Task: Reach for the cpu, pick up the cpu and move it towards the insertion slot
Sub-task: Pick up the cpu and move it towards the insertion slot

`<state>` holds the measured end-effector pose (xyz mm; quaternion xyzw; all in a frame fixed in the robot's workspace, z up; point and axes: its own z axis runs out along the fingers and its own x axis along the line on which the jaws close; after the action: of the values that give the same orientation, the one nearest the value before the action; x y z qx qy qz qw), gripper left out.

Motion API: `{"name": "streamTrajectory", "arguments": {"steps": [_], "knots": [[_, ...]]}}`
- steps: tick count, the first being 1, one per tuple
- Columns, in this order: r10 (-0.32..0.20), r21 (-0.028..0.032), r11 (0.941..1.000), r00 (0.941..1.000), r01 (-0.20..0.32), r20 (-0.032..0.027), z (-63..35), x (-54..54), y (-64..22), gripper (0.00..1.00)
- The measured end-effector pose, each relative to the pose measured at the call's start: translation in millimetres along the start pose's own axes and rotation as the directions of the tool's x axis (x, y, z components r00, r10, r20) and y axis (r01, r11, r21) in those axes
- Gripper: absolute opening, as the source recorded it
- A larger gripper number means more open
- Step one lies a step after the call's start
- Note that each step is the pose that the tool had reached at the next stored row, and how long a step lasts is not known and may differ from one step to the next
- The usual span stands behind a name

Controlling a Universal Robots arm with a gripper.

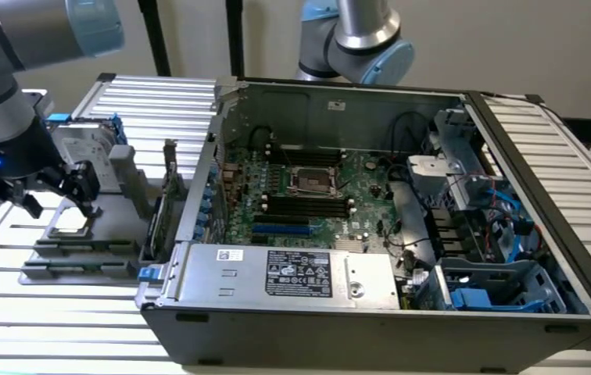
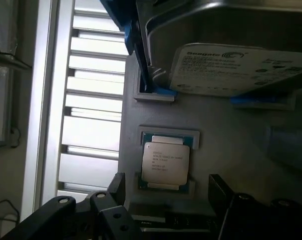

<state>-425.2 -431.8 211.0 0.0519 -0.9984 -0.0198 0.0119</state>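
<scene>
The cpu, a small square chip with a silver top, lies in a shallow recess of a grey holder tray. In the exterior view the cpu sits on that tray at the exterior view's left, outside the computer case. My gripper hangs just above the chip with its black fingers spread apart on either side of it, open and holding nothing. The insertion slot, a square socket with a silvery frame, sits on the motherboard inside the open case.
A silver hard drive with blue brackets stands on the tray just beyond the chip. The open case wall rises between tray and motherboard. Black memory slots, cables and drive cages surround the socket. A second arm stands behind the case.
</scene>
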Motion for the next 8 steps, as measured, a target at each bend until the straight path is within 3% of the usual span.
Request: {"name": "streamTrajectory", "arguments": {"steps": [8], "knots": [[0.003,0.0000,1.0000,1.0000,-0.003,0.0000,3.0,-0.2,0.6,0.76]]}}
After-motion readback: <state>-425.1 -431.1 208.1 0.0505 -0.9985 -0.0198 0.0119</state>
